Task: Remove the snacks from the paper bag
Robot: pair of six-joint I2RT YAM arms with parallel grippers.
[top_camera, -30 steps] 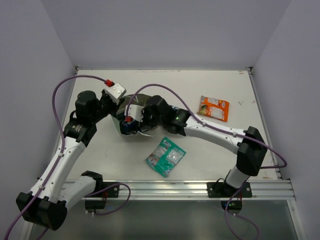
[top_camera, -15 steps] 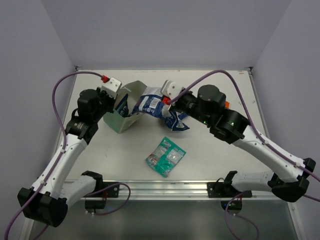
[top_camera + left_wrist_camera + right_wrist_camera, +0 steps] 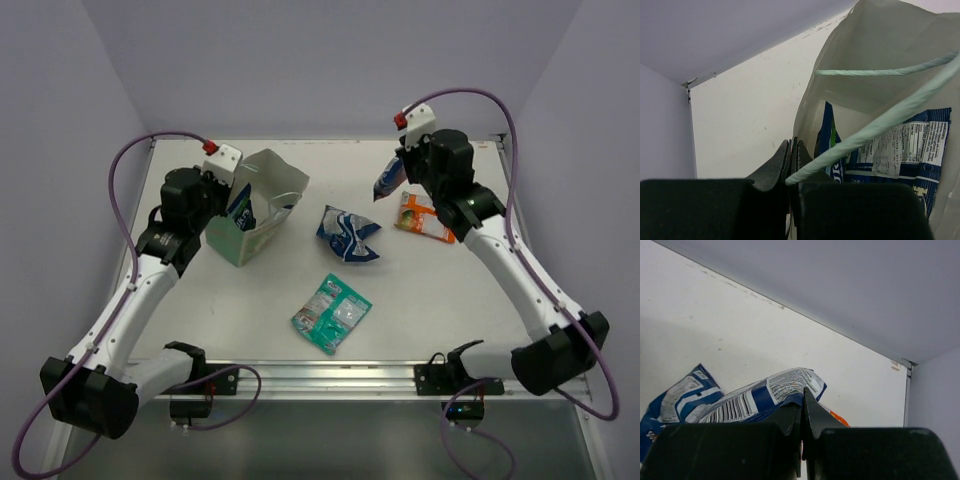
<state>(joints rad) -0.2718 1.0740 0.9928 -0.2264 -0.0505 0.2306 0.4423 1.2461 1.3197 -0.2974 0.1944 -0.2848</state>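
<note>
Right pincer swung far right, pinching a blue packet, left pincer pinching the paper bag, white counter, purple walls

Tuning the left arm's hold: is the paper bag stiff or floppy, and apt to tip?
Probably floppy: the paper bag looks creased, its walls bowed. Likely light and tippy: it leans, with the left gripper pinching its rim and blue packets inside.

The paper bag's wall half covers the blue-and-white packets inside, and their count is unclear. The right arm hides part of the orange packet.
</note>
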